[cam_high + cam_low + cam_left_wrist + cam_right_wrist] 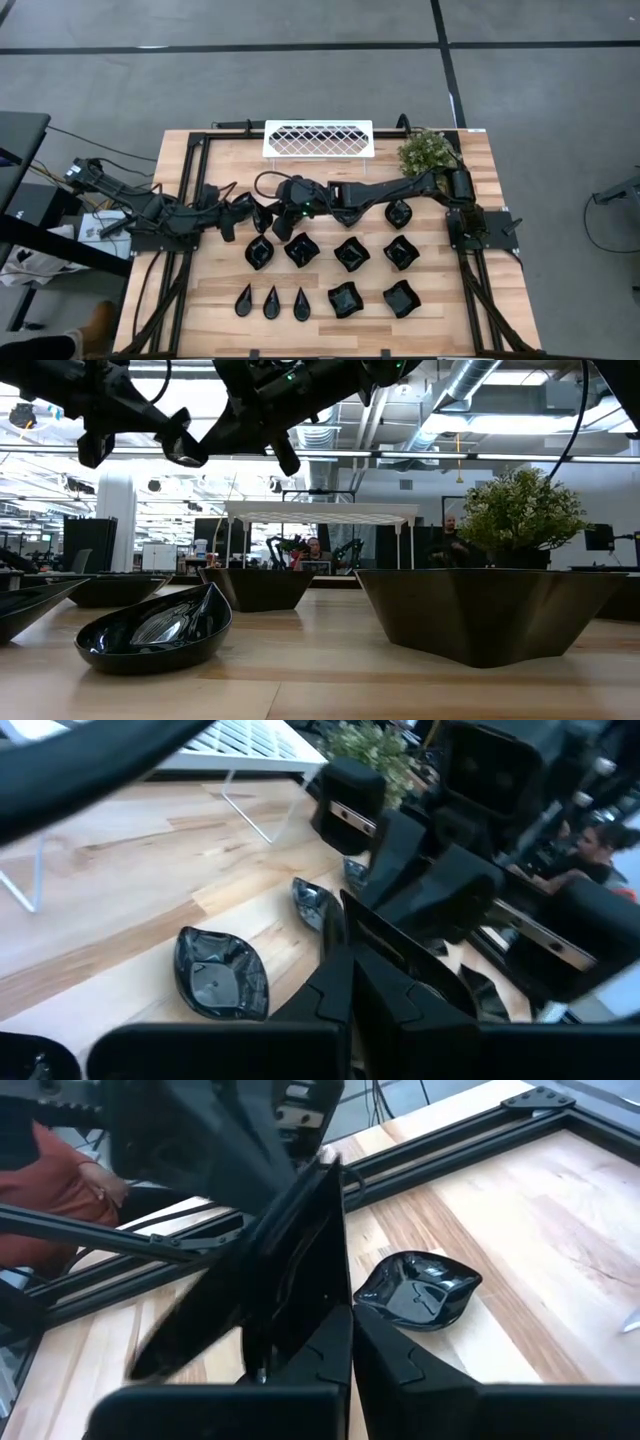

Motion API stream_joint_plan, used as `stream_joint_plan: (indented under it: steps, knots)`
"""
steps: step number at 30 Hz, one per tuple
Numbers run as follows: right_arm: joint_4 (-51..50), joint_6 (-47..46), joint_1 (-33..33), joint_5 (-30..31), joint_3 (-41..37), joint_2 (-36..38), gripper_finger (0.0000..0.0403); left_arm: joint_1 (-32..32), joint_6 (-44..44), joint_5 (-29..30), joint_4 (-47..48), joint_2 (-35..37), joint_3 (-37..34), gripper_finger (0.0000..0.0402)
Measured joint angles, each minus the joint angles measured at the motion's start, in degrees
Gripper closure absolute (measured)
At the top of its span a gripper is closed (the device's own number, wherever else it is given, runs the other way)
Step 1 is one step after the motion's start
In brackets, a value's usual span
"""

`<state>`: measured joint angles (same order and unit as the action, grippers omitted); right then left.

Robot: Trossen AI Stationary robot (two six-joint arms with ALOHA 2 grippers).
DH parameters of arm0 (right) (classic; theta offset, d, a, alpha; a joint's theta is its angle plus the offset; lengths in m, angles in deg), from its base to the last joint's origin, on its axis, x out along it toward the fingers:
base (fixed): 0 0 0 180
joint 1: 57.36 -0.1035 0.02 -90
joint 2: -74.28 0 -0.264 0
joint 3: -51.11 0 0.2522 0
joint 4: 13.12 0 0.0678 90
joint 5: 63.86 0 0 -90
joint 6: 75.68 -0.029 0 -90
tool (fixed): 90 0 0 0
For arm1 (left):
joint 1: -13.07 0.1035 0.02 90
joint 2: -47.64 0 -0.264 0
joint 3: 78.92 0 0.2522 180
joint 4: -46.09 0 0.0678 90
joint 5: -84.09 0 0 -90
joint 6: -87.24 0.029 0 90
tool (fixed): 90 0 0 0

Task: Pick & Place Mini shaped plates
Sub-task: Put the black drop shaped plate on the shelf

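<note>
Plates (350, 252) on table (440, 310); rack (318, 138) behind.

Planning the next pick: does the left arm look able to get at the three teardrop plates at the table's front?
Probably yes. The teardrop plates lie uncovered on its side; the left hand hangs behind them, and the right arm crosses farther back.

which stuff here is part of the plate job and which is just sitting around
Job: mini shaped plates; the plate clamped in the right gripper; left gripper, shut, near it.
Just there: white lattice rack; potted plant.
</note>
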<state>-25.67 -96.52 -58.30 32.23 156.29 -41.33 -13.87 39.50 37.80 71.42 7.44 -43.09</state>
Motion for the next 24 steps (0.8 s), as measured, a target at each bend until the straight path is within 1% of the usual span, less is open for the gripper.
stream_joint_plan:
  steps: [5,9,12,19,24]
  knots:
    - [-0.4,0.0,0.0,0.0,0.0,0.0,0.0403,-0.1,2.5,-1.0,0.0,2.3,0.0,0.0398]
    - [-0.6,0.0,0.3,0.0,0.0,0.0,0.0403,-0.1,5.4,-3.9,0.1,5.0,0.0,0.0398]
    - [-0.7,0.0,0.6,0.0,0.0,0.1,0.0403,-0.1,5.9,-6.9,1.4,6.6,0.0,0.0398]
    - [-0.8,-0.2,1.3,-0.1,0.0,0.2,0.0403,-0.1,-0.4,-12.8,8.8,7.9,0.0,0.0398]
    - [-0.8,-0.3,1.8,-0.2,0.0,0.2,0.0403,-0.1,-4.4,-15.9,13.1,7.9,0.0,0.0398]
